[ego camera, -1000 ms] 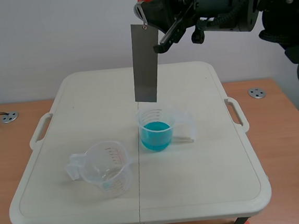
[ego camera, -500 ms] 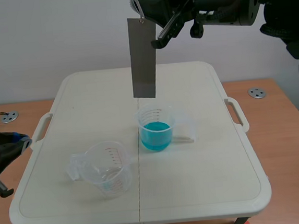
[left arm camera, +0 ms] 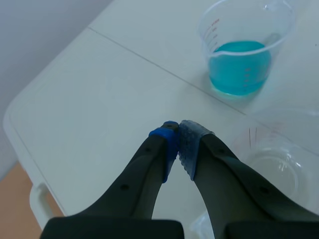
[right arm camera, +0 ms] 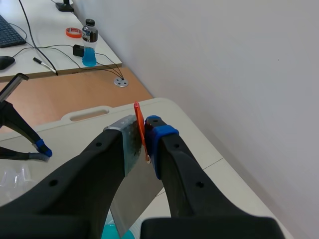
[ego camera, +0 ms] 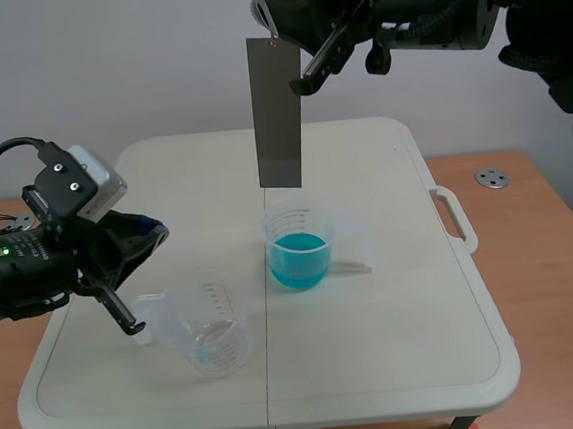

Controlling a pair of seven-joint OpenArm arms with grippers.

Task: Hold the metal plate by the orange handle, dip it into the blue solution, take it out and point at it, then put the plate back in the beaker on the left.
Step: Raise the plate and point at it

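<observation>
The white folding table (ego camera: 395, 305) carried two clear measuring beakers. The beaker of blue solution (ego camera: 299, 249) stood near its centre, just past the seam. The empty beaker (ego camera: 208, 322) stood at its 8 o'clock, apart.

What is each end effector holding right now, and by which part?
Right end effector grips the metal plate by its orange handle, at the plate's top. Left end effector is shut on nothing.

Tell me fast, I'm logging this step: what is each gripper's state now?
Left gripper: shut, holding nothing.
Right gripper: shut on the flat grey metal plate, by its orange handle.
</observation>
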